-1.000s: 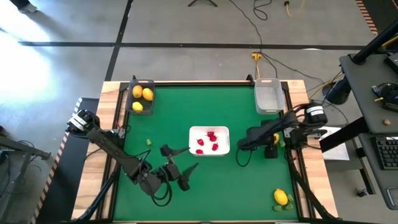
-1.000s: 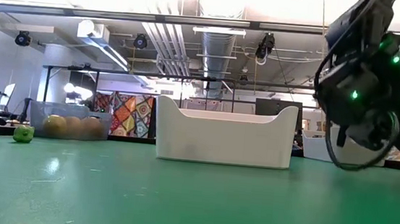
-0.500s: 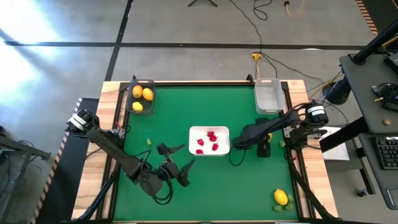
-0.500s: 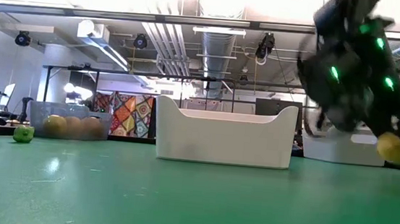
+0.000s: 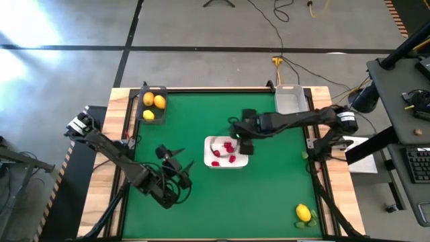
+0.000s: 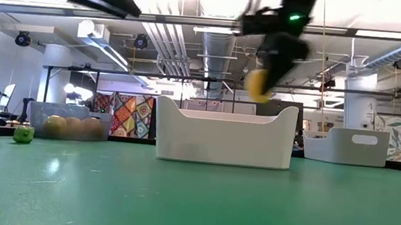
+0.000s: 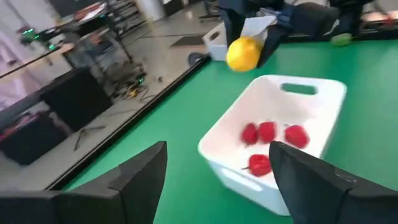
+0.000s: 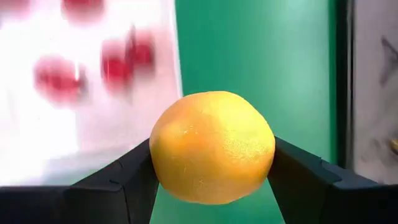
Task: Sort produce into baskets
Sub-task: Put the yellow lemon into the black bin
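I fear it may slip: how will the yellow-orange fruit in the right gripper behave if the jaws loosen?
Being round, the fruit would probably roll once it lands. Its skin looks smooth, and the right gripper touches only two sides, so it may slip. It seems rigid, not squashed.

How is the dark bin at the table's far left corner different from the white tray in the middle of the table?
The dark bin has smoky, see-through walls; the white tray is opaque. The dark bin holds yellow and orange fruits; the white tray holds small red berries. The dark bin stands at a corner with no gripper near; the white tray has the right gripper above its far edge, holding a yellow fruit. Both stand upright on the green table.
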Action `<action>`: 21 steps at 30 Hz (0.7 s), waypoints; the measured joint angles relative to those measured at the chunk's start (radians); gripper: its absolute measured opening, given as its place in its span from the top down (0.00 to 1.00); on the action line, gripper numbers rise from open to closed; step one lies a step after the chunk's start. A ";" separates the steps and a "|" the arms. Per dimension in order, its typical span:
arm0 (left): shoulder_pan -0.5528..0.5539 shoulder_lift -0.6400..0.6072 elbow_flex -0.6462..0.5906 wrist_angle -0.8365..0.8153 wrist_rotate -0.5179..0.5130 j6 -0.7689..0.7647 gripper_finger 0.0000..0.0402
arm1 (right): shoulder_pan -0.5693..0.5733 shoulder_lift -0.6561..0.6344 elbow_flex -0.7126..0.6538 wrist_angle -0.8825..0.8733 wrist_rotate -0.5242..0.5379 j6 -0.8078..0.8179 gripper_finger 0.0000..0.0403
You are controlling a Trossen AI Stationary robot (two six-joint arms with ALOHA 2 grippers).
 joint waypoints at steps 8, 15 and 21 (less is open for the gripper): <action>0.052 -0.001 -0.129 -0.026 0.149 -0.116 0.43 | -0.187 0.216 0.080 0.461 -0.212 0.054 0.39; 0.088 -0.010 -0.307 0.200 0.267 -0.175 0.52 | -0.248 0.469 0.327 0.468 -0.265 0.038 0.37; 0.089 -0.010 -0.403 0.406 0.311 -0.129 0.58 | -0.247 0.635 0.508 0.400 -0.338 0.030 0.32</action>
